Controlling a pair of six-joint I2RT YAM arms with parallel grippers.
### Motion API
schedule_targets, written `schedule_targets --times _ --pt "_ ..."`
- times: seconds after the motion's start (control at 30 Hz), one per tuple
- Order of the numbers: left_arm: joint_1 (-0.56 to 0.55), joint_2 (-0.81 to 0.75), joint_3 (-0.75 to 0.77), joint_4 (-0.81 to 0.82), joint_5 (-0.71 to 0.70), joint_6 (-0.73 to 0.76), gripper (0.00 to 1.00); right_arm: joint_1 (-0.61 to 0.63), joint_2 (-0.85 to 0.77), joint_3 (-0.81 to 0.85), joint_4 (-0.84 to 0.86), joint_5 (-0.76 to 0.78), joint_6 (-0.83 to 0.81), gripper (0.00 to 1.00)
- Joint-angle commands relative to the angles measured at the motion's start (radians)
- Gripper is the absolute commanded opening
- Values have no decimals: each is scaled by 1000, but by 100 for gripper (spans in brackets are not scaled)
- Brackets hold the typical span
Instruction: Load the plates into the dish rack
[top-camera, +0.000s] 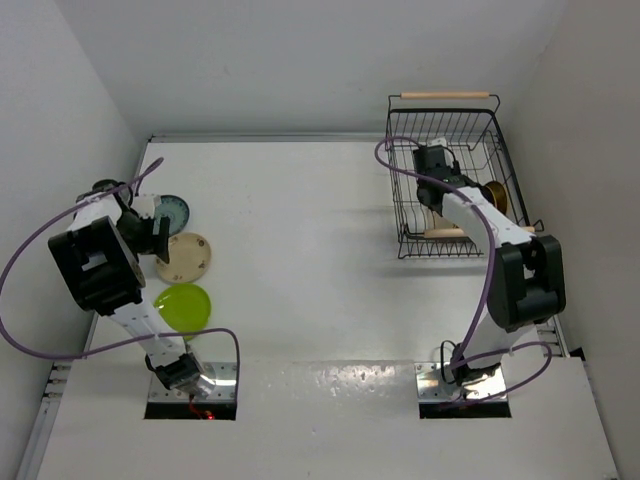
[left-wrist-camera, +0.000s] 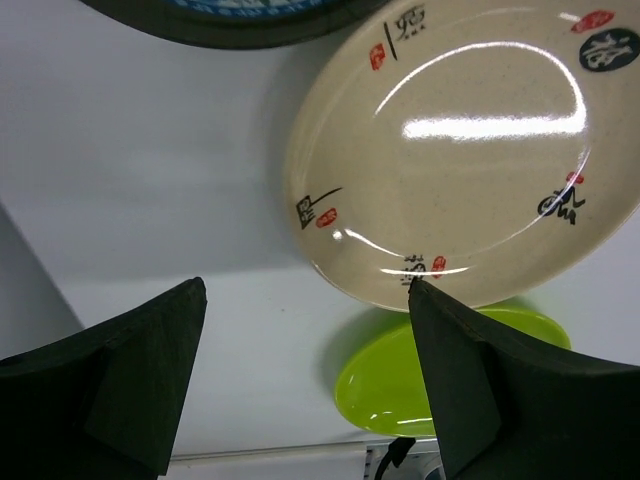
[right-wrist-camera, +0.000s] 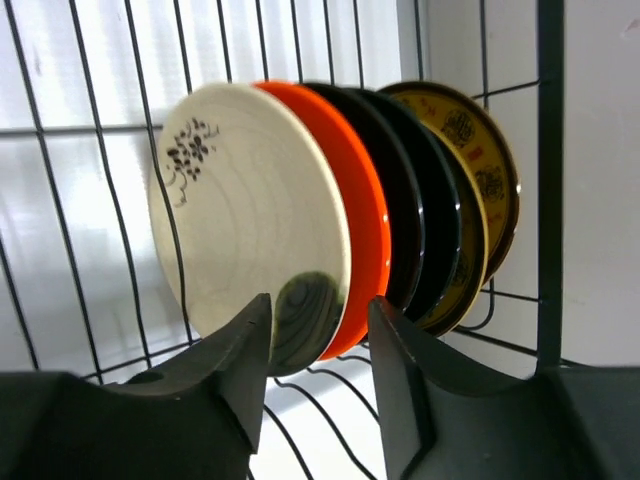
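Three plates lie at the table's left: a teal patterned one (top-camera: 175, 212), a beige one (top-camera: 185, 257) (left-wrist-camera: 450, 150) and a lime green one (top-camera: 183, 307) (left-wrist-camera: 450, 385). My left gripper (top-camera: 158, 232) (left-wrist-camera: 306, 285) hangs open just above them, and its right finger (left-wrist-camera: 500, 390) sits at the beige plate's near rim. The dish rack (top-camera: 400, 200) (right-wrist-camera: 545, 150) stands at the back right. In it stand a cream plate with a dark patch (right-wrist-camera: 250, 220), an orange one (right-wrist-camera: 365, 200), two black ones (right-wrist-camera: 415, 200) and brown-gold ones (right-wrist-camera: 490, 170). My right gripper (top-camera: 432, 160) (right-wrist-camera: 318, 300) is open around the cream plate's lower edge.
The rack's wooden handle (top-camera: 445, 96) lies along its far side, close to the back wall. White walls close in the table at left, back and right. The purple cables (top-camera: 40, 240) loop off both arms.
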Motion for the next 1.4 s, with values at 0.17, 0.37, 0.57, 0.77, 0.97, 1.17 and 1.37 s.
schedule_targets --times 0.17,0.37,0.57,0.77,0.97,1.17,1.37 --pt "8 94 -79 63 4 23 82 9 -73 112 -1 -19 -12 51" --pt "8 148 -67 86 96 23 45 28 -152 115 18 -32 -10 65" --pt "-14 114 -11 24 252 43 0 65 -224 126 8 -81 -79 89" --pt "-104 76 99 -45 403 72 0 114 -263 174 -31 -305 -41 99" --pt "-290 44 306 -125 583 84 0 208 -235 217 -28 -623 46 99" --pt "-517 -9 461 -223 749 185 0 289 -108 229 169 -1085 238 99" --pt "-611 -33 545 -314 848 270 0 317 16 252 254 -1187 363 87"
